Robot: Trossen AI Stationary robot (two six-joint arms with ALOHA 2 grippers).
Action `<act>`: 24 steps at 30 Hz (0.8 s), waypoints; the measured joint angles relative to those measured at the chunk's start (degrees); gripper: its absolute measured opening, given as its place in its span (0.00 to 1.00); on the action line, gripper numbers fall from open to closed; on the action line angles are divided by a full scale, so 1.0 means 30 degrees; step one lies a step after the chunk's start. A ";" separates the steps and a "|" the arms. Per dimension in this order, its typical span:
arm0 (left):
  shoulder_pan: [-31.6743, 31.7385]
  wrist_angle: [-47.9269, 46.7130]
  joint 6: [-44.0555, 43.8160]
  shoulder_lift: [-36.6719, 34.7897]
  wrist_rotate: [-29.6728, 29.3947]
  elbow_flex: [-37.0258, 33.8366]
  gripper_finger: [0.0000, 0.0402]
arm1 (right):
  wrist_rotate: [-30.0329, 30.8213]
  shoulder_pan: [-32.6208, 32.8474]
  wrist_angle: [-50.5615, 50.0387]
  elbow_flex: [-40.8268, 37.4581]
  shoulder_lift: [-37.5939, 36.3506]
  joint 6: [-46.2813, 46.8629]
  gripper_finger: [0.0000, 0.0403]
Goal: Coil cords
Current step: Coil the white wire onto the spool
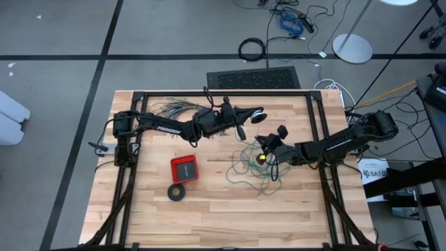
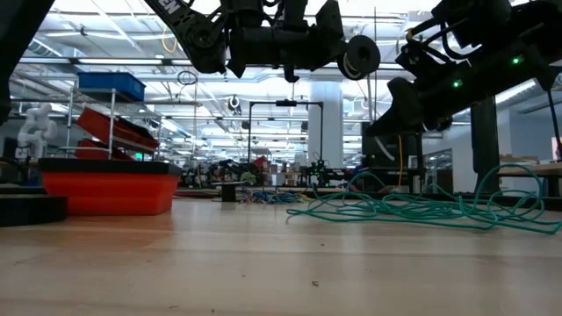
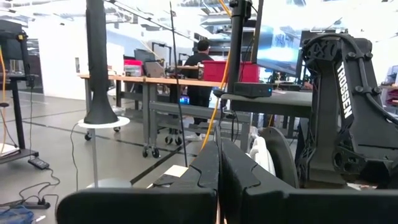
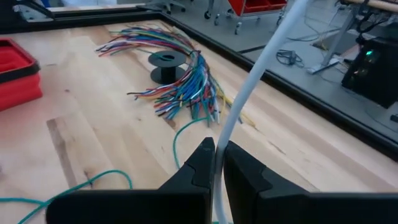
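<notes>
The teal-green wire [image 1: 251, 167] lies in a loose tangle on the table right of centre, seen also in the low view [image 2: 421, 209]. Just above its far side, my right gripper [image 1: 266, 144] is shut on the thin white cord [image 4: 249, 93]. The cord rises from it toward my left gripper [image 1: 242, 120]. That gripper is raised above the table's middle and shut [image 3: 219, 155]. The cord's small black round piece [image 2: 361, 57] hangs in the air right at its fingertips [image 1: 258, 115]. My left gripper is shut with the white cord's black round piece [image 3: 283, 162] just beyond its fingertips, lifted clear of the table. The fingers themselves hide the place of contact, so I cannot tell which part they have. My right gripper pinches the white cord [image 4: 219, 163] between its two fingers. The fingers come nearly level from the table's right side and lie across the cord. From the pinch the cord runs up and away in a fairly straight line, clear of the table.
A fanned bundle of many-coloured wires [image 4: 180, 74] with a black spool [image 4: 168, 62] lies at the far left-centre. A red tray [image 1: 185, 168] and a black tape ring [image 1: 177, 192] sit near the table's middle left. Black frame rails [image 1: 320, 118] border the table.
</notes>
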 joint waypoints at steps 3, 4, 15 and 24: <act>-0.0007 -0.0034 0.0000 0.0000 -0.0002 0.0000 0.00 | -0.0788 -0.0007 0.0042 0.0000 0.0000 -0.0028 0.04; -0.0004 -0.0092 0.0000 0.0000 -0.0002 0.0000 0.00 | -0.1065 -0.0001 0.0057 0.0000 0.0000 -0.0058 0.04; -0.0015 -0.0179 0.0112 0.0000 0.0002 0.0000 0.00 | -0.1623 0.0000 -0.0936 0.0000 0.0000 0.0728 0.04; 0.0000 -0.0146 0.0153 -0.0007 -0.0125 0.0000 0.00 | -0.2098 0.0260 -0.2244 0.0000 0.0007 0.1440 0.04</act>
